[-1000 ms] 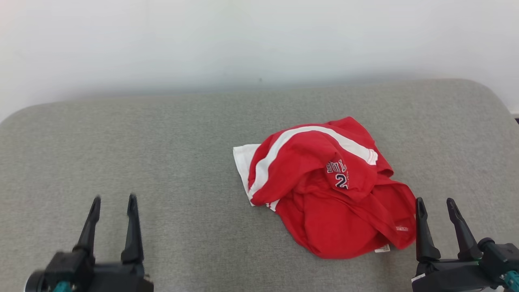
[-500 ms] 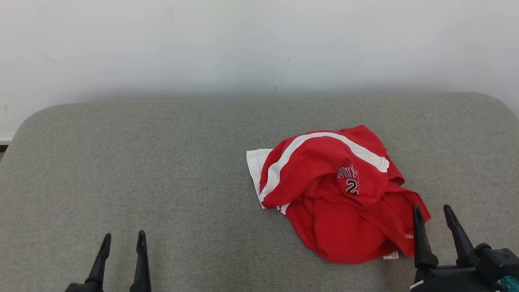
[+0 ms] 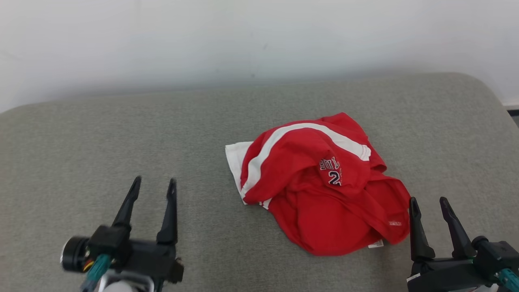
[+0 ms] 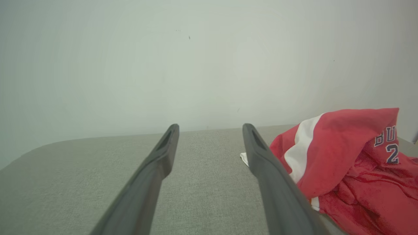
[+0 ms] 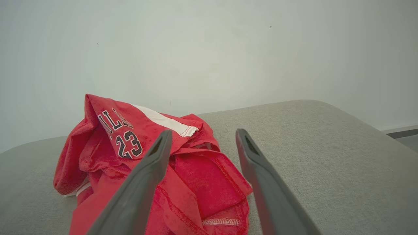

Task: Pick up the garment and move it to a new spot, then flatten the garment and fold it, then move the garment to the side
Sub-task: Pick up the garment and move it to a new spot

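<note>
The garment (image 3: 320,186) is a red shirt with white stripes and dark lettering, lying crumpled in a heap right of centre on the grey padded surface (image 3: 121,138). My left gripper (image 3: 153,186) hovers open at the lower left, well to the left of the heap, with nothing between its fingers. My right gripper (image 3: 429,201) stands open at the lower right, just beside the garment's near right edge. In the left wrist view the garment (image 4: 343,163) lies to the right of the open fingers. In the right wrist view the garment (image 5: 143,156) lies left of and behind the left finger.
A pale wall (image 3: 259,36) rises behind the grey surface. The surface's rounded right edge (image 3: 492,97) drops to a dark floor strip at the far right. Bare grey fabric stretches to the left of the garment.
The head camera has shifted between frames. My left gripper has come forward and rightward, closer to the garment. The right gripper and the garment stay as they were.
</note>
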Robot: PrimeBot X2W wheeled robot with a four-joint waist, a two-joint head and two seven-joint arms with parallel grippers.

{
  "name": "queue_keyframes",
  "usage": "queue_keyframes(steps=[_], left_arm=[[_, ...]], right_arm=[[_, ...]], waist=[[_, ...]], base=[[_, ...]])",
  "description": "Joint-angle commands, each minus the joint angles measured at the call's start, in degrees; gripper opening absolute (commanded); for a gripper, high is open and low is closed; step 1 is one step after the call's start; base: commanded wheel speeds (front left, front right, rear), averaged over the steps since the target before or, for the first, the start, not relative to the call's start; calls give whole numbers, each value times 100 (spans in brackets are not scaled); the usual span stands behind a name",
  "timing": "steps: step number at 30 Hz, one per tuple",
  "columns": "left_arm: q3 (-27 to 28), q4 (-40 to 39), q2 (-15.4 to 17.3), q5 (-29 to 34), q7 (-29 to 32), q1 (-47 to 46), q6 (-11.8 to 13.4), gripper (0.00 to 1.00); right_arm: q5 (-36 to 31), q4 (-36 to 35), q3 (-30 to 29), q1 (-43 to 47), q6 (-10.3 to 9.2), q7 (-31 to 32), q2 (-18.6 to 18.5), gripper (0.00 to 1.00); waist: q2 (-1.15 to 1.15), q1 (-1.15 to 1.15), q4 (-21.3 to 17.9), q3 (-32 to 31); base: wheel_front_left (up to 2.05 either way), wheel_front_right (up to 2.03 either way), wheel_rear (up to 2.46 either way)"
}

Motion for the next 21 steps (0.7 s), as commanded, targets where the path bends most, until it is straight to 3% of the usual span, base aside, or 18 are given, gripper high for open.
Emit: queue_keyframes(steps=[1, 12, 20, 21], left_arm=[[-103, 121, -15, 42, -19, -217, -25, 100], [-1333, 1550, 151, -109, 4, -1471, -93, 100], [-1992, 2678, 320, -492, 111, -2019, -89, 100], [-2020, 2818, 322, -556, 136, -2076, -89, 83]], right_arm=[[20, 15, 2, -62, -12, -5, 22, 100], [141, 36, -24, -280, -12, -5, 86, 100], [173, 25, -47, -424, -12, -5, 132, 100], [173, 28, -59, -427, -12, -5, 136, 100]], waist=[[0, 0, -240, 184], [0, 0, -884, 645], [0, 0, -1131, 834], [0, 0, -1141, 835]], base=[[0, 0, 0], [0, 0, 0], [0, 0, 0], [0, 0, 0]])
